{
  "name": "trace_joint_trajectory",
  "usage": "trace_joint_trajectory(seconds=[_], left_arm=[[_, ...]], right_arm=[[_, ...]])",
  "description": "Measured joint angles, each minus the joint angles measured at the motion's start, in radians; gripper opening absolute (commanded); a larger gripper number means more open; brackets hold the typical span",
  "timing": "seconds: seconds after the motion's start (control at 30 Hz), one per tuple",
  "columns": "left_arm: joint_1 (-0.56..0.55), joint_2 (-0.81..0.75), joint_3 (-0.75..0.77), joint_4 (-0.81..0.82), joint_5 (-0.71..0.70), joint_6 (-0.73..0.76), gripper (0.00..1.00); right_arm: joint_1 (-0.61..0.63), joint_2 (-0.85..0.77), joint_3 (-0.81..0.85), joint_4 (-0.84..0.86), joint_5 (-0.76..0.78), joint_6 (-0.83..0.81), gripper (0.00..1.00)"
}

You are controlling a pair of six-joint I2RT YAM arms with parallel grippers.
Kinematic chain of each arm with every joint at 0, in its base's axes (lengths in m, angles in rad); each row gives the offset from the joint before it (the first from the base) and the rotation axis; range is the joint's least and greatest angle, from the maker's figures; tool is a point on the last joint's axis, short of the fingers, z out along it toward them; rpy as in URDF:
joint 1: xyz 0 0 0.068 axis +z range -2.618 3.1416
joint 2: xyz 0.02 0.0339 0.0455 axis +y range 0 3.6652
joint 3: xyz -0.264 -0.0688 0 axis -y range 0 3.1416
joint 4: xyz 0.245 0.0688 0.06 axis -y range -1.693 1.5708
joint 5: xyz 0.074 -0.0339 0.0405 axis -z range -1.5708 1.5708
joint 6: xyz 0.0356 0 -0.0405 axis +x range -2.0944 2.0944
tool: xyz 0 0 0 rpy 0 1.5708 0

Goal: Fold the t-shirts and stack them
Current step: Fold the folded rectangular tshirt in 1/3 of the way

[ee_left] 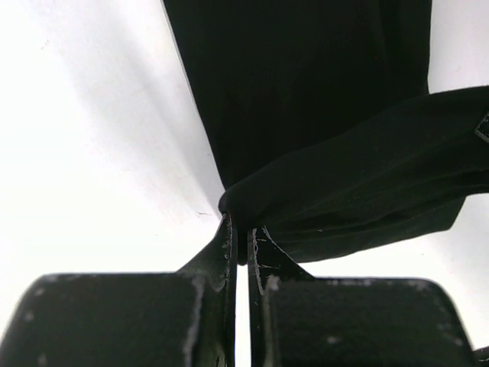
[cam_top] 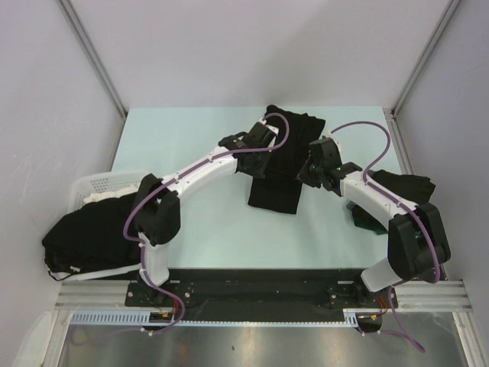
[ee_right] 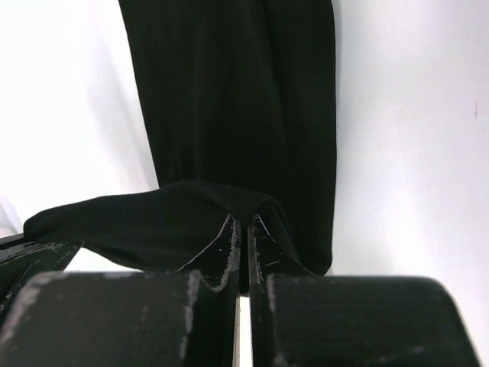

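Left arm base (cam_top: 153, 279) & right arm base (cam_top: 378, 279) sit nearest, at the near edge of the desk (cam_top: 191, 138).

Top view: worked t-shirt (cam_top: 275, 195) lies mid-desk as a long narrow strip running near–far. Left end effector (cam_top: 256, 149) & right end effector (cam_top: 309, 172) are both on it, one per long side. Heap of t-shirts (cam_top: 84, 237) spills over the white basket (cam_top: 95, 182) at left. Another black t-shirt (cam_top: 405, 185) lies at right, partly under the right arm; prob. the stack.

Left wrist: left end effector (ee_left: 243, 237) has fingers together, pinching a raised edge of the t-shirt (ee_left: 306, 92); rest lies flat beyond.

Right wrist: right end effector (ee_right: 243, 229) likewise pinched tight on a lifted ridge of the t-shirt (ee_right: 229, 92).

Step, as I judge it: folding the strip end over end. To do it well:
- move both arms in step, same height, so the held edge stays straight
- carry it over w/o dragging the bottom layer
- line up edges, lower to the cloth, then let go
- uneven pace = skewed fold.
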Motion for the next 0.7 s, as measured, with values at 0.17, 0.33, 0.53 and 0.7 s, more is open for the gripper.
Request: trace_joint_trajectory(seconds=[0.17, 0.33, 0.53, 0.7], left_arm=[[0.008, 0.034, 0.044, 0.003, -0.002, 0.009, 0.00], [0.013, 0.087, 0.095, 0.008, -0.005, 0.021, 0.00], [0.021, 0.134, 0.148, 0.008, -0.008, 0.036, 0.00], [0.032, 0.164, 0.206, 0.011, -0.019, 0.053, 0.00]], right_arm=[[-0.023, 0.031, 0.035, 0.003, -0.003, -0.037, 0.00], [-0.043, 0.053, 0.055, 0.005, -0.004, -0.060, 0.00], [-0.060, 0.087, 0.077, 0.009, -0.005, -0.078, 0.00], [-0.076, 0.130, 0.124, 0.014, -0.008, -0.093, 0.00]])
